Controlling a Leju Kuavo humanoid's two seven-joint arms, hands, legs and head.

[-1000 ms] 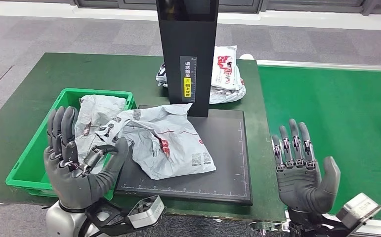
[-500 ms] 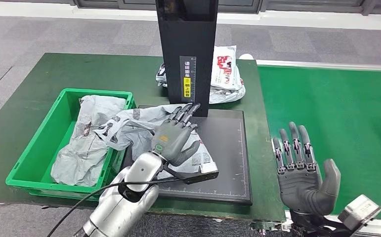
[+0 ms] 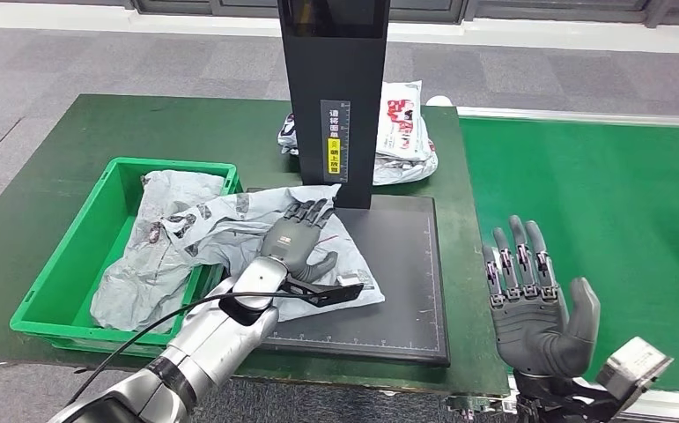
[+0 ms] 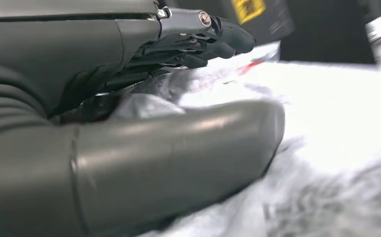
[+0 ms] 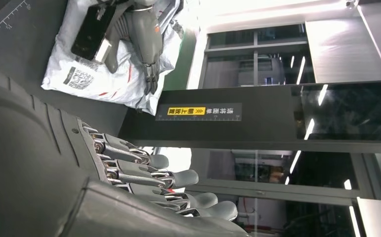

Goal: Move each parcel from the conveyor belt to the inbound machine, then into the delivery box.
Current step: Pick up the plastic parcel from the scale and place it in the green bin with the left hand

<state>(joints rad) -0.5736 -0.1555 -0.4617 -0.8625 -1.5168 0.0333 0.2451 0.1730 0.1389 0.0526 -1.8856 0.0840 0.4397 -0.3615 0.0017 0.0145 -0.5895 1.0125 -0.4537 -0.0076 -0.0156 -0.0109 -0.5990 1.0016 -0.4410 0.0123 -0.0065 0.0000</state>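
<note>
The grey parcel point(image 3: 265, 242) is a crumpled plastic mailer with red print and a small black-and-white label near its right corner; it lies on the black platform of the inbound machine point(image 3: 406, 291), its left end draped over the rim of the green delivery box point(image 3: 62, 273), where another wrinkled grey parcel point(image 3: 155, 256) already lies. The left robot hand point(image 3: 298, 247) rests palm down on the grey parcel with its fingers straight on the plastic; it is not gripping the bag. The right robot hand point(image 3: 534, 300) is held up beside the conveyor belt point(image 3: 600, 203), palm open, fingers spread, holding nothing. Two more parcels point(image 3: 402, 132) sit on the tabletop point(image 3: 142, 128) behind the machine's black column point(image 3: 335, 88). Against half a second ago, the left robot hand has drawn back from the column's foot and sits lower on the parcel, which is bunched further toward the box; the right robot hand has barely shifted.
</note>
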